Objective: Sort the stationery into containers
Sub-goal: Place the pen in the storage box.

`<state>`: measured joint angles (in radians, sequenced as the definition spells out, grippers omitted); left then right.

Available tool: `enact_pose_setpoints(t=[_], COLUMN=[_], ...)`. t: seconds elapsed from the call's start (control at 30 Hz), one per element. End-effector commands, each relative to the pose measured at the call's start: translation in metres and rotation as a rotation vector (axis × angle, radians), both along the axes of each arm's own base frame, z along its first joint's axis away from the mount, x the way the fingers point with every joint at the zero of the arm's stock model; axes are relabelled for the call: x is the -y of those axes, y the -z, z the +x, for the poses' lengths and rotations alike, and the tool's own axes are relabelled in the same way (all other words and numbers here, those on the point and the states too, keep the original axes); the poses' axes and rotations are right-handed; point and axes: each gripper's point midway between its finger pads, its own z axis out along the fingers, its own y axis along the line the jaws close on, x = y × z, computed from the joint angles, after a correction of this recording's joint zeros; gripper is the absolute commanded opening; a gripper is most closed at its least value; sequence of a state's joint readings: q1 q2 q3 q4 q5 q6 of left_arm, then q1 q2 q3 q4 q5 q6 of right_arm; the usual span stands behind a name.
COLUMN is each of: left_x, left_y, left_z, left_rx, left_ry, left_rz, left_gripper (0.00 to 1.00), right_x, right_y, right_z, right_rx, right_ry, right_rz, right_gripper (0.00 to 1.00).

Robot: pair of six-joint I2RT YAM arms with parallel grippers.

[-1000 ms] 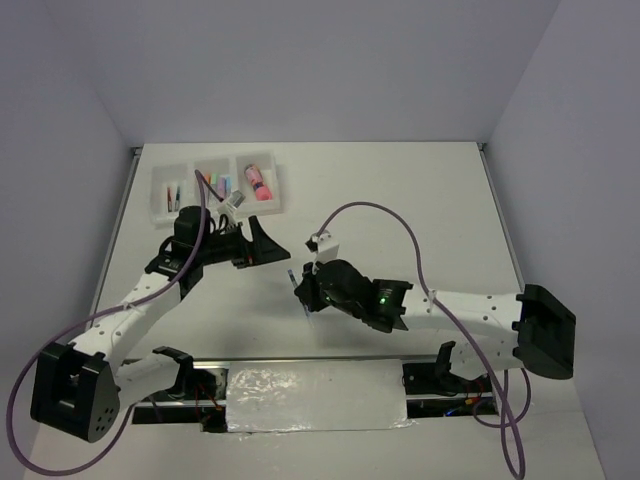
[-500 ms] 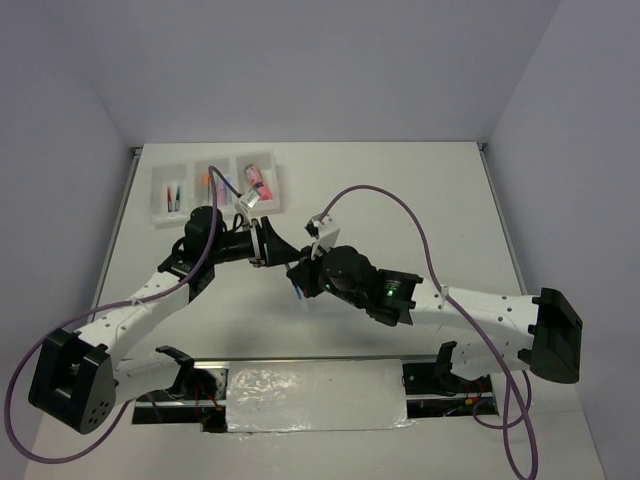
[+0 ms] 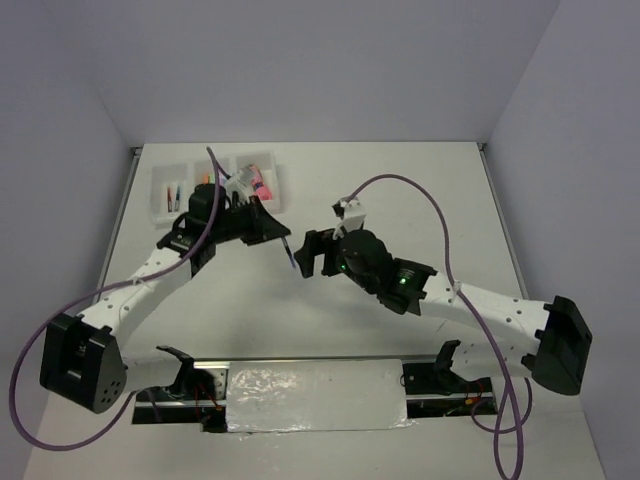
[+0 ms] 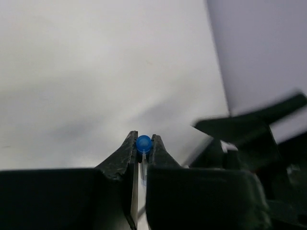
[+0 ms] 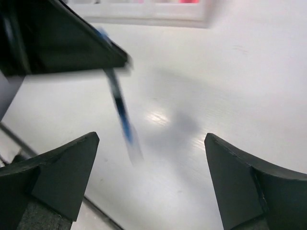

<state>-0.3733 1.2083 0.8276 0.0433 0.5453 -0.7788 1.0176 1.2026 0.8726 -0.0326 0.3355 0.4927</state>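
Observation:
My left gripper is shut on a thin blue pen and holds it above the table, right of the containers. In the left wrist view the pen's blue end sits pinched between the fingertips of the left gripper. My right gripper stands open just right of the pen, not touching it. In the right wrist view the pen hangs from the left gripper, ahead of the wide-open right gripper. A pink tube lies in the right bin.
Small pens lie in the left bin. My left arm covers most of the middle bin. The row of white bins shows at the top of the right wrist view. The table's near edge runs along the bottom left there.
The pen passed from my right gripper to my left. The left gripper shut on it and pulled back toward the bins. The right gripper opened and let go.

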Motion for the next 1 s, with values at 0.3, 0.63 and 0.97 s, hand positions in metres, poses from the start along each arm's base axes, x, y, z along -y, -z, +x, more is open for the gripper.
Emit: enact_pose_setpoints(t=[0.3,0.63,0.97], left_x=[-0.346,-0.4,-0.396], left_y=[-0.018,0.001,0.032], left_z=[0.188,0.265,0.278], left_rx=[-0.195,-0.176,-0.205], left_ry=[-1.056,-1.089,-1.04], left_rz=[0.584,0.67,0.624], left_gripper=[0.03,0.2,0.92], right_x=[0.121,0.132,0.129], right_y=[0.012,0.017,0.005], right_z=[0.006,0.0,0.009], right_rx=[-0.032,-0.04,-0.026], right_ry=[0.247,0.244,0.255], right_rz=[-0.014,-0.042,-0.059], right_gripper=[1.0,1.0,1.0])
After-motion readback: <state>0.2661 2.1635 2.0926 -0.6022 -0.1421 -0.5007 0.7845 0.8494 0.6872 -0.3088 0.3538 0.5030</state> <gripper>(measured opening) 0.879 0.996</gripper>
